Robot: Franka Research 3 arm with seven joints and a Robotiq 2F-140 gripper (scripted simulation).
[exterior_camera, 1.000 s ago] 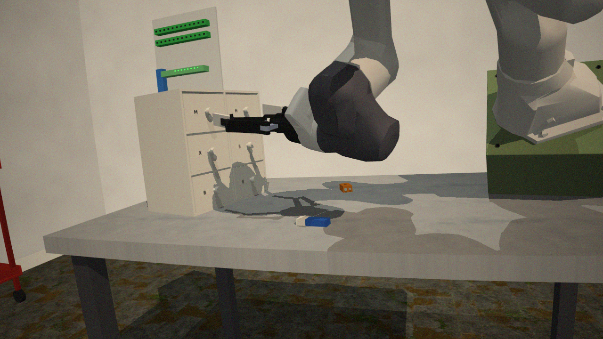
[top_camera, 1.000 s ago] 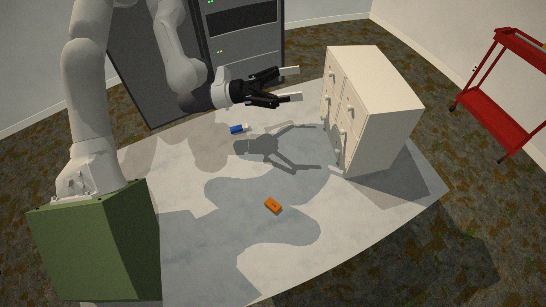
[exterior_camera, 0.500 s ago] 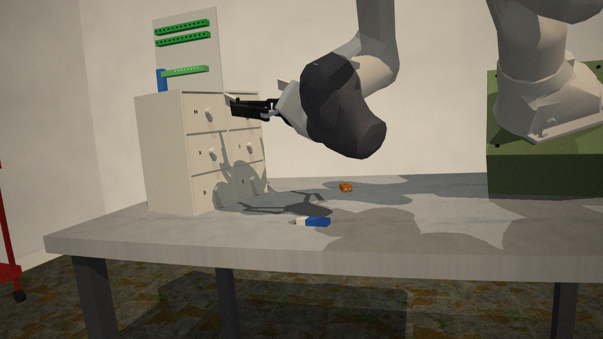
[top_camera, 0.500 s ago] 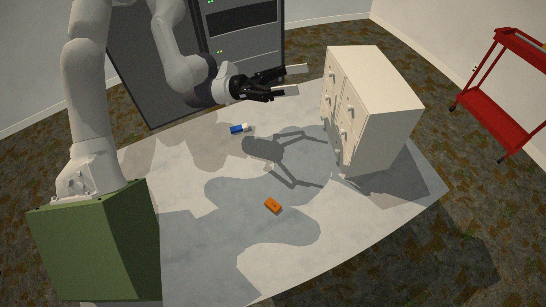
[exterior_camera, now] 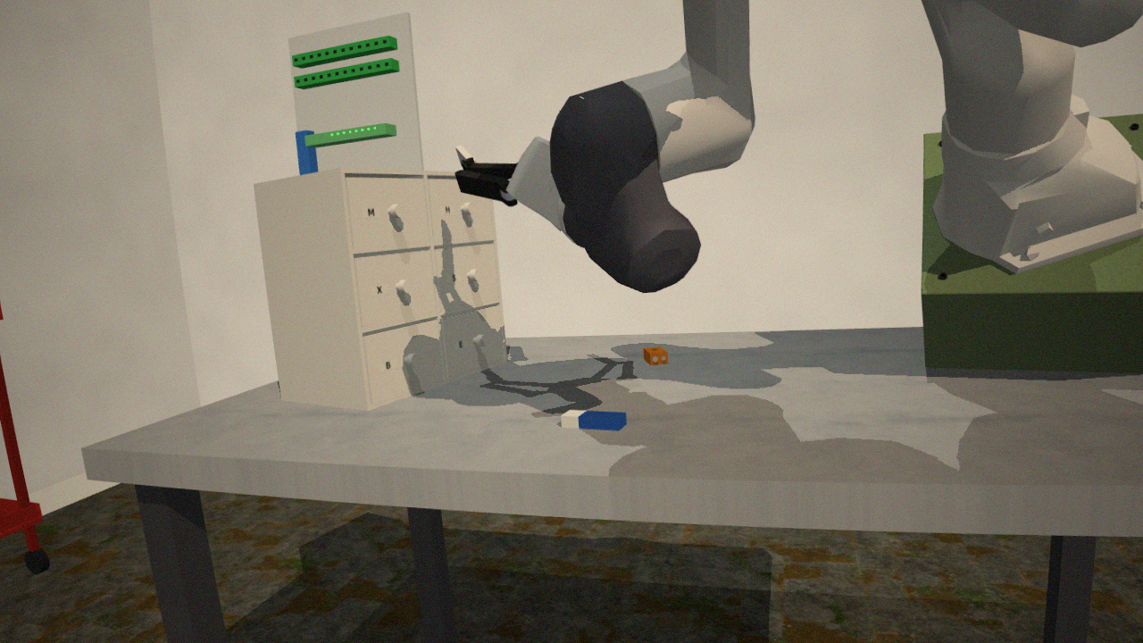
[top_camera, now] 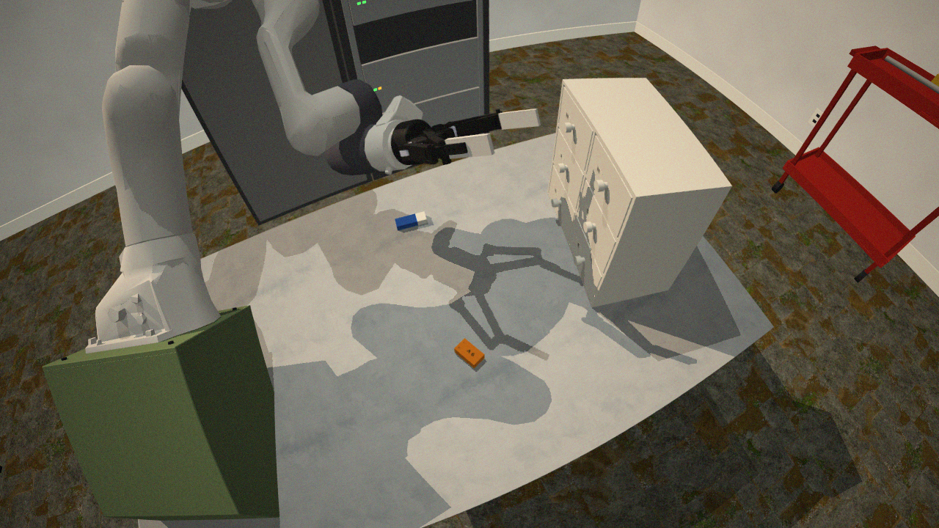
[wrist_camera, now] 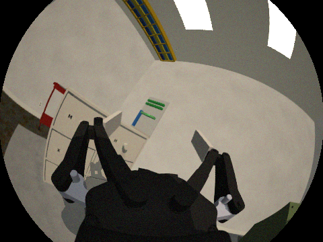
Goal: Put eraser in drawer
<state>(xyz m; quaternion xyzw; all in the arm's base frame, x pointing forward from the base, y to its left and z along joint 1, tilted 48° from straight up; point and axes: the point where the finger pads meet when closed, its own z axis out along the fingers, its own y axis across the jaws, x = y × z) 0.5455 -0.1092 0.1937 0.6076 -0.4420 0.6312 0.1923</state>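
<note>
Lab | server rack [top_camera: 419, 59] | red cart [top_camera: 846, 196] | robot pedestal [top_camera: 163, 420]

Table [top_camera: 590, 407] with chest [top_camera: 656, 196], eraser [top_camera: 411, 220], orange block [top_camera: 469, 353]

Far fingertip [exterior_camera: 461, 152] mostly hidden behind arm wrist [exterior_camera: 623, 191].
</note>
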